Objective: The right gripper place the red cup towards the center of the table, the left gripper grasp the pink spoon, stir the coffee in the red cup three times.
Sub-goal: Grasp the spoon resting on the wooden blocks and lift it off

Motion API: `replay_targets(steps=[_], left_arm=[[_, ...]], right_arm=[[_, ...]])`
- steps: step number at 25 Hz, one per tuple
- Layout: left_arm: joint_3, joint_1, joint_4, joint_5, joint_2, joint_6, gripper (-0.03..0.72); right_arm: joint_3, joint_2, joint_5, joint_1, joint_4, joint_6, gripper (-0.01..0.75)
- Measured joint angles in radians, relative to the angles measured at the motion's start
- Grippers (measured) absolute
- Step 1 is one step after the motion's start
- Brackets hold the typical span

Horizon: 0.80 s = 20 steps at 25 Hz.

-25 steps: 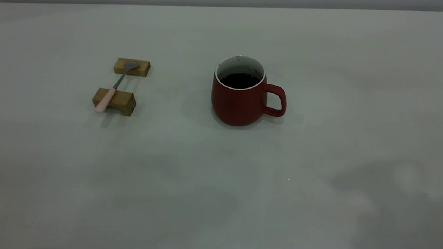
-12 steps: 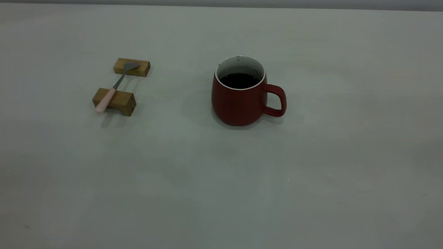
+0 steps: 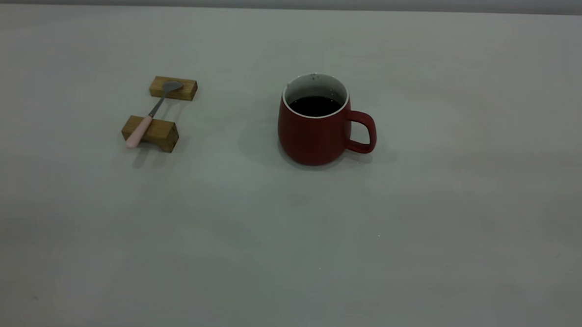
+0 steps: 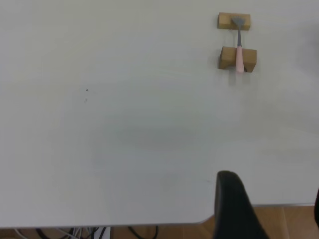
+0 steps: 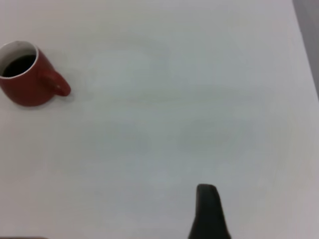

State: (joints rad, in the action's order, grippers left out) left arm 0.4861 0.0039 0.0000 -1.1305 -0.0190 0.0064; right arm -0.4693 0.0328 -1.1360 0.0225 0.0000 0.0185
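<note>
Red cup (image 3: 317, 128) upright on bench (image 3: 416, 213); pink spoon (image 3: 152, 112) bridges two wooden blocks (image 3: 151, 133). Both grippers mostly cut off; finger state cannot be told.

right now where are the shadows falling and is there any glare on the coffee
Exterior view: the red cup throws a soft shadow toward the view's left on the table; the pink spoon and the wooden blocks shade the surface just below them. The coffee reads flat black, no glare. Both wrist views: even light, faint shadows.
</note>
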Motion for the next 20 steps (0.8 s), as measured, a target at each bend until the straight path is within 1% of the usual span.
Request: replay_targets(steps=[4,20], left_arm=[[0.000,0.000,0.000,0.000,0.000,0.000,0.461],[0.000,0.000,0.000,0.000,0.000,0.000,0.461]], right_arm=[[0.001,-0.012,0.001,-0.008,0.006,-0.029,0.595],[0.001,-0.013,0.001,-0.010,0.025,-0.033,0.591]])
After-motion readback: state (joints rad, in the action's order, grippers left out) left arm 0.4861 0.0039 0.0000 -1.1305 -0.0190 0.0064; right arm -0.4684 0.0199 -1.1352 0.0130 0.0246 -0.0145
